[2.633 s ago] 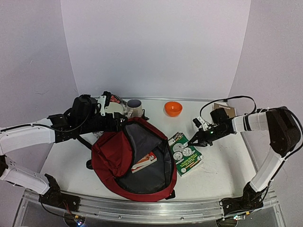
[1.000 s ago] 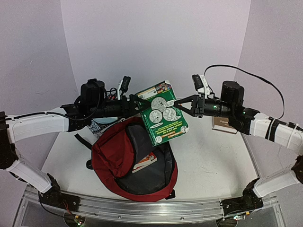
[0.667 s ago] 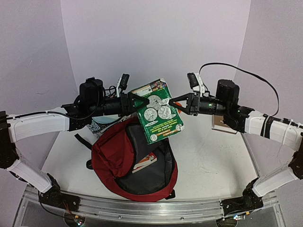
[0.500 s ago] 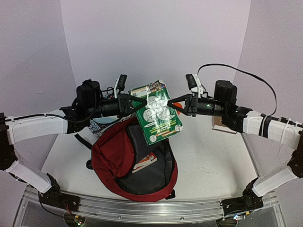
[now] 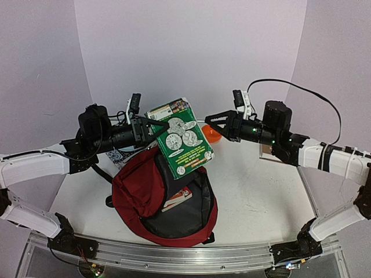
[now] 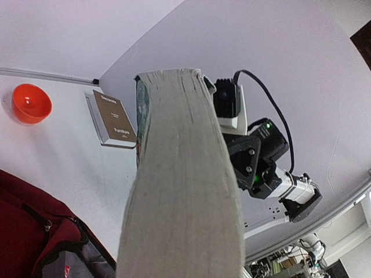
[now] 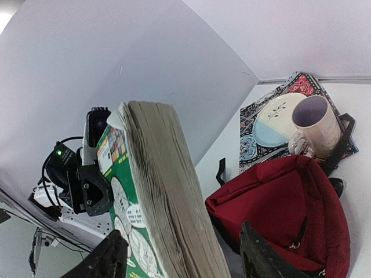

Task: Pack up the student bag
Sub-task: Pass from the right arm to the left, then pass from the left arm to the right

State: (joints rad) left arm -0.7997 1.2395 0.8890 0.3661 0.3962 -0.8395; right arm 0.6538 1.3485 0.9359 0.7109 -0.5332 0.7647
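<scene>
The student bag (image 5: 134, 191), dark red with grey lining, lies unzipped on the table, a red-covered book (image 5: 177, 198) inside it. Above it hangs a thick green book (image 5: 181, 139) with coin pictures on its cover. My left gripper (image 5: 156, 128) is shut on that book's left edge, and in the left wrist view the page edge (image 6: 179, 191) hides the fingers. My right gripper (image 5: 210, 124) stands open just right of the book, clear of it. From the right wrist the green book (image 7: 165, 197) shows between the spread fingers (image 7: 109, 259), with the bag (image 7: 290, 208) below.
An orange bowl (image 5: 213, 135) sits at the back of the table, and a brown book (image 5: 267, 152) lies under the right arm. A mug (image 7: 316, 124) and a plate (image 7: 272, 123) rest on a patterned cloth (image 7: 301, 84) behind the bag.
My right gripper has opened, let go of the green book and drawn back to the right. The left gripper shut on the book and carried it a little left.
</scene>
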